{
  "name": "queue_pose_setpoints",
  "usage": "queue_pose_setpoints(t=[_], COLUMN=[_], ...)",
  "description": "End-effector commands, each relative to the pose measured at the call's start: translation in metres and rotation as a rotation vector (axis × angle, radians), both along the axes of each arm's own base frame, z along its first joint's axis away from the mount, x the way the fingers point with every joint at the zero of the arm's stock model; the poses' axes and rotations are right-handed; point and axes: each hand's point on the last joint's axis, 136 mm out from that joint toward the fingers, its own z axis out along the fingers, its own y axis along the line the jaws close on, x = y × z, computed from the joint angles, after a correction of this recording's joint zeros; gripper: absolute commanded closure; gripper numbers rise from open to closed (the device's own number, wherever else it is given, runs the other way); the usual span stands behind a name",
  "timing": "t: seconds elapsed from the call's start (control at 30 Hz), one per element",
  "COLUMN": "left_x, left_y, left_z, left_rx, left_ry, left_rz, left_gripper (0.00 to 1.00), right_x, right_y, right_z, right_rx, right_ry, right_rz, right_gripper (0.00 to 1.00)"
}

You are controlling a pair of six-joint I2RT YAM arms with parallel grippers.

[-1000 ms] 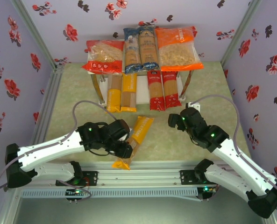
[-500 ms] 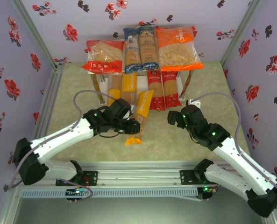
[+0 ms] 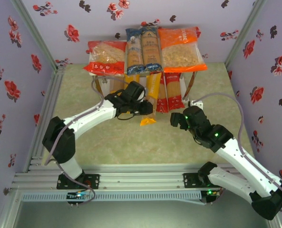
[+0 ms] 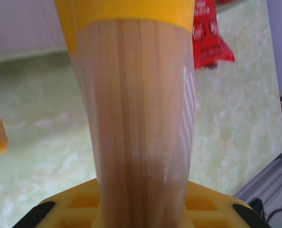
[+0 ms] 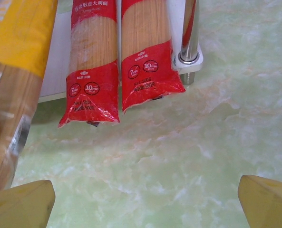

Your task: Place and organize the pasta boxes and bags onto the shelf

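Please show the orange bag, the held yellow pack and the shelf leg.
orange bag (image 3: 180, 54), top external view, clear middle.
yellow pack (image 4: 141, 118), left wrist view, clear window.
shelf leg (image 5: 190, 23), right wrist view, metal shaft.

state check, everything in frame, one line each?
left gripper: shut on yellow spaghetti pack
yellow spaghetti pack: held, far end under shelf top tier
right gripper: open, empty
red spaghetti packs: lying on lower tier, ends overhanging
blue spaghetti packs: lying on top tier
red-ended bag: flat on top tier, left
orange bag: flat on top tier, right
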Motion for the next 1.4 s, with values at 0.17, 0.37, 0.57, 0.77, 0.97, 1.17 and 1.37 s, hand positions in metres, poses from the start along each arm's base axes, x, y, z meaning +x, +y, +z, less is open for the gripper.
queue_pose_setpoints(t=[0.17, 0.37, 0.57, 0.77, 0.97, 1.17, 1.37], left_x=[0.058, 0.080, 0.097, 0.110, 0.117, 0.118, 0.120], left_y=[-0.023, -0.009, 0.003, 0.001, 0.000, 0.011, 0.012], left_z=[0.045, 0.028, 0.020, 0.010, -0.002, -0.011, -0.014], left_rx=[-0.061, 0.024, 0.083, 0.109, 0.132, 0.171, 0.163], left_ry=[-0.213, -0.229, -0.246, -0.234, -0.213, -0.205, -0.189], left_rz=[0.030, 0.100, 0.155, 0.161, 0.175, 0.222, 0.256], left_gripper=[1.00, 1.00, 1.00, 1.00, 1.00, 1.00, 1.00], right_x=[0.005, 0.007, 0.009, 0.011, 0.012, 0.011, 0.012], right_y=[-0.011, -0.012, -0.012, -0.012, -0.015, -0.017, -0.016], right_z=[0.009, 0.005, 0.002, 0.000, -0.003, -0.009, -0.009], right_rx=[-0.048, -0.059, -0.060, -0.064, -0.069, -0.072, -0.058], right_ry=[-0.030, -0.019, -0.010, 0.000, 0.007, 0.021, 0.021], right_rz=[-0.021, -0.020, -0.021, -0.022, -0.030, -0.033, -0.029], right_gripper=[0.01, 0.01, 0.01, 0.01, 0.01, 0.01, 0.01])
